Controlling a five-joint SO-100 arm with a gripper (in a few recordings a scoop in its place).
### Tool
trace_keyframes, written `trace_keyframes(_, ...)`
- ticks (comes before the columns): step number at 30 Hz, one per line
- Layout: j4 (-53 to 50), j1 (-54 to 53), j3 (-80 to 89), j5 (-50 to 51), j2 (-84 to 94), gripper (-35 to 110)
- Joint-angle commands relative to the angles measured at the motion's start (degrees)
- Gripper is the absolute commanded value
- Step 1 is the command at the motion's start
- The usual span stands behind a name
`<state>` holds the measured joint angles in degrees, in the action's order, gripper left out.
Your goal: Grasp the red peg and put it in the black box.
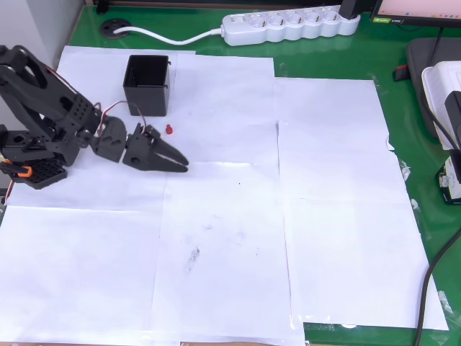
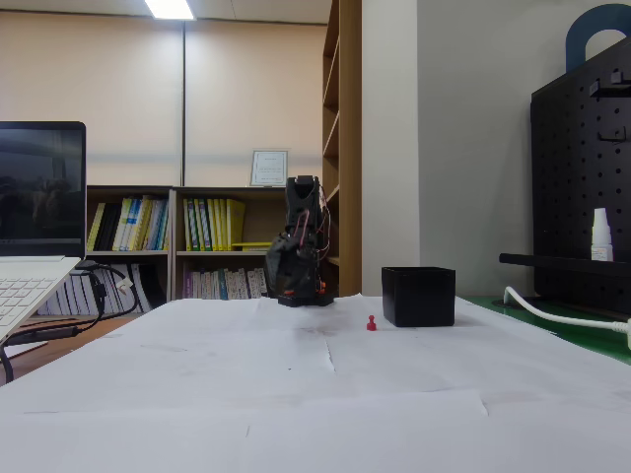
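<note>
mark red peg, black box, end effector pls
red peg [image 1: 168, 130], overhead view, on its head.
black box [image 1: 146, 98], overhead view, on its front wall.
end effector [image 1: 181, 163], overhead view, at its closed fingertips.

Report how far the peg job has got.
Nothing is finished yet: the red peg stands on the white paper, outside the black box. In hand: the claw sits low beside the peg, holding nothing. Left: grasp the peg, lift it and drop it into the box.
</note>
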<state>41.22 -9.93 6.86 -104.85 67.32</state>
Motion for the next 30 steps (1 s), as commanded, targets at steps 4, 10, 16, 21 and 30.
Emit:
trace_keyframes(4, 5.9, 3.5, -0.4, -5.4, 11.1, 0)
trace_keyframes(10, 11.0, 7.2, -0.8, -7.7, 21.4, 0)
trace_keyframes(16, 11.1, 11.9, 0.4, -8.3, 27.1, 0)
trace_keyframes(21, 12.1, 14.1, 1.0, -10.2, 29.6, 0)
trace_keyframes(30, 13.9, 15.5, 1.2, -7.6, 30.8, 0)
